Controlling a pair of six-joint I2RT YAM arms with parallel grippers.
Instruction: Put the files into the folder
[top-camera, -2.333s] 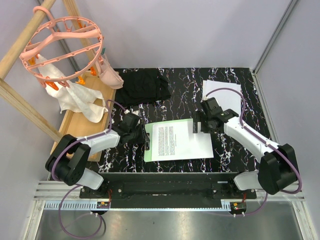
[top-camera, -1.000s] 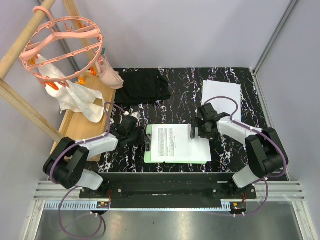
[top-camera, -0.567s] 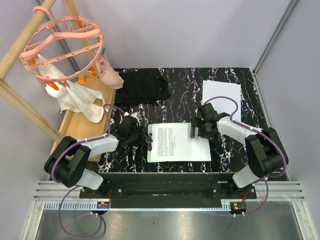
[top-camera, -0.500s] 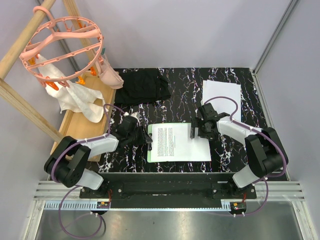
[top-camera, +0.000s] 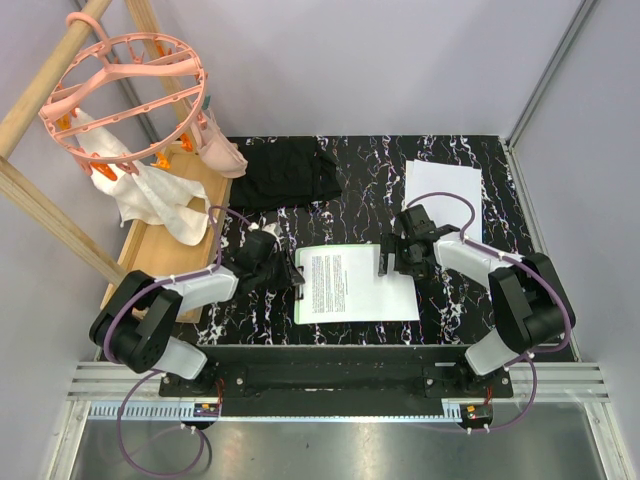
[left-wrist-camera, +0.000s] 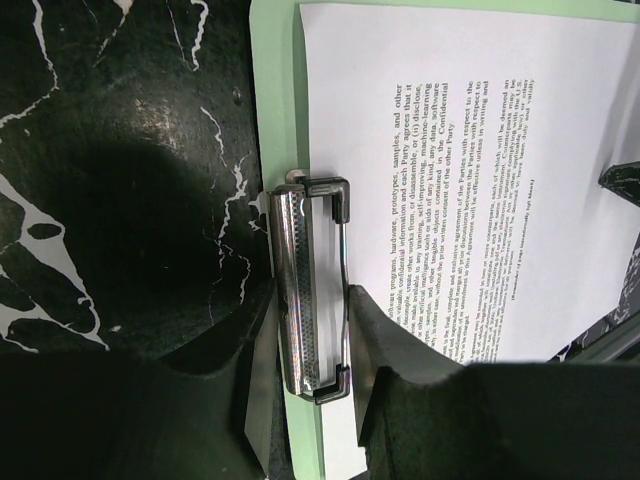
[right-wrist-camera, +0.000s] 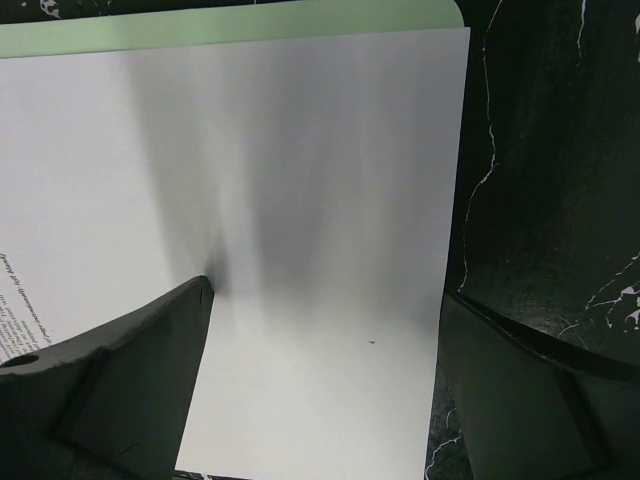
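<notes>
Green folder (top-camera: 299, 308): lies flat on the black marble table (top-camera: 360, 190), close to the front edge, between the two arms. Printed sheet (top-camera: 350, 285): lies on top of the folder and hides nearly all of it, leaving only a thin green strip at the 9 o'clock side and along the far edge. Metal clip (left-wrist-camera: 310, 290): sits on the folder's 9 o'clock edge, with the sheet's edge tucked under it in the left wrist view. Left gripper (left-wrist-camera: 312, 345): comes in from 9 o'clock, squeezed down small around the clip, with a finger (left-wrist-camera: 250, 390) tight against each side of it. Looks to be touching the clip on both sides. Right gripper (right-wrist-camera: 325, 290): stands at the sheet's 3 o'clock end, spread wide, with nothing in its grip. Rests one finger (right-wrist-camera: 120, 380) on the white paper, with a small dent and a shadow at its tip, and holds the other over the table just past the paper's edge. Blank sheets (top-camera: 443, 185): lie in a small pile at 1 o'clock from the folder, apart from it but close to the right gripper. Black cloth (top-camera: 290, 172): lies bunched up at 11 o'clock from the folder, at the far side of the table. White rag (top-camera: 160, 205): drapes over a wooden board (top-camera: 165, 255) at 10 o'clock, beside the table, under a round pink hanger (top-camera: 125, 95).
</notes>
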